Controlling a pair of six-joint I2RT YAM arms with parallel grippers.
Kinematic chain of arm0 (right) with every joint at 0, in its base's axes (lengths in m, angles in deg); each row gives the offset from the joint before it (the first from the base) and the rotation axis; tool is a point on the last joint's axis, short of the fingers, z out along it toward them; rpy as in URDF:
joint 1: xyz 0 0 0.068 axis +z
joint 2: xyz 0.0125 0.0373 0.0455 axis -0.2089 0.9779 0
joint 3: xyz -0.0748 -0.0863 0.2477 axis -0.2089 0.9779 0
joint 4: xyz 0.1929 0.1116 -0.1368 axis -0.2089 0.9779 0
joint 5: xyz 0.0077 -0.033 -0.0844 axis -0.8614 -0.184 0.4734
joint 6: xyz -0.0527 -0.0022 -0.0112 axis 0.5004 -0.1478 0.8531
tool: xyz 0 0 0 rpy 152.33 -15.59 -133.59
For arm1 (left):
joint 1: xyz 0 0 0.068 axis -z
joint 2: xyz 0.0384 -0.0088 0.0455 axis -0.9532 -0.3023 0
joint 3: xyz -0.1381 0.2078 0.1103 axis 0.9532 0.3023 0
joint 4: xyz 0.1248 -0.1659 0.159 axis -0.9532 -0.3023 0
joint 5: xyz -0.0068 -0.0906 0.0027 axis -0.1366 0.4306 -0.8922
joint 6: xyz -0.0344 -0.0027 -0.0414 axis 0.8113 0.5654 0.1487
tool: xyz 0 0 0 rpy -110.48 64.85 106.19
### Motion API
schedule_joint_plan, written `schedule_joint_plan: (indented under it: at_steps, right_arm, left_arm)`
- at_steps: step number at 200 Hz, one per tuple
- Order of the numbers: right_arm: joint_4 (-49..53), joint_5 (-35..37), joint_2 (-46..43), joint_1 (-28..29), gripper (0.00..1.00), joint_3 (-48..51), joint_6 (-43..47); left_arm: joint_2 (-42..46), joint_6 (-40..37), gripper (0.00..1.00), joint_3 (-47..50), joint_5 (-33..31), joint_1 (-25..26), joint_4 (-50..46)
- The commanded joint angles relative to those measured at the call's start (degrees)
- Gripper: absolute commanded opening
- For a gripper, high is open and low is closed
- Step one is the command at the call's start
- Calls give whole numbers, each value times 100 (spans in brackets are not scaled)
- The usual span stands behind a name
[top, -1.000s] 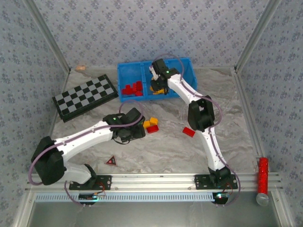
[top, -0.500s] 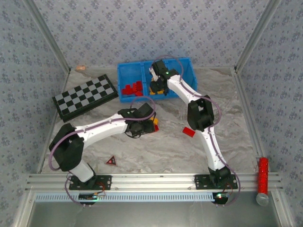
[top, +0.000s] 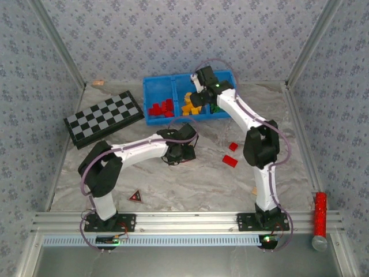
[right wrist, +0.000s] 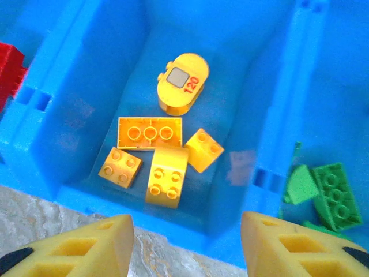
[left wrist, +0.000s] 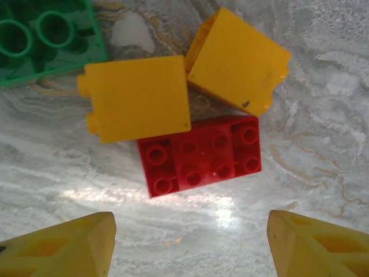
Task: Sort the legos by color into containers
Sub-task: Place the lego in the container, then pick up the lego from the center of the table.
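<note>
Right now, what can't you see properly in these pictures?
- Left wrist view: the green brick is cut off by the top-left edge.
- Right wrist view: the red bricks are cut off by the left edge.
- Top view: the blue tray's right compartment is mostly hidden under the right arm.

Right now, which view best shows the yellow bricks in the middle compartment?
Right wrist: it looks down on the yellow bricks, each one distinct. Top external shows them as a small cluster beside the right arm. Left wrist faces loose bricks on the table.
</note>
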Motion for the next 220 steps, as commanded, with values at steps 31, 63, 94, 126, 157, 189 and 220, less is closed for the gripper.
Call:
schedule_joint_plan:
  at_steps: [31, 63, 94, 126, 157, 189, 220]
  right_arm:
    - [-425, 180, -1257, -187, 54, 1191, -50]
    - [-614, 169, -1649, -322, 54, 1641, -127]
    - [-687, 132, -1840, -419, 54, 1949, -192]
    - [-749, 129, -1946, -473, 54, 2145, -228]
    - [-758, 126, -2017, -532, 54, 2217, -230]
    - [-767, 98, -2104, -593, 54, 2278, -237]
    - [-790, 96, -2195, -624, 54, 2387, -254]
  left_arm:
    - [-433, 14, 70, -318, 140, -35, 30]
    - [-611, -42, 70, -410, 220, -121, 65]
    - [-785, -106, 70, -581, 274, -167, 19]
    - [-959, -115, 70, -722, 367, -165, -28]
    - [-1050, -94, 68, -723, 490, -165, -45]
    - [-1174, -123, 65, -714, 631, -168, -91]
    - [-1246, -147, 60, -707, 695, -167, -144]
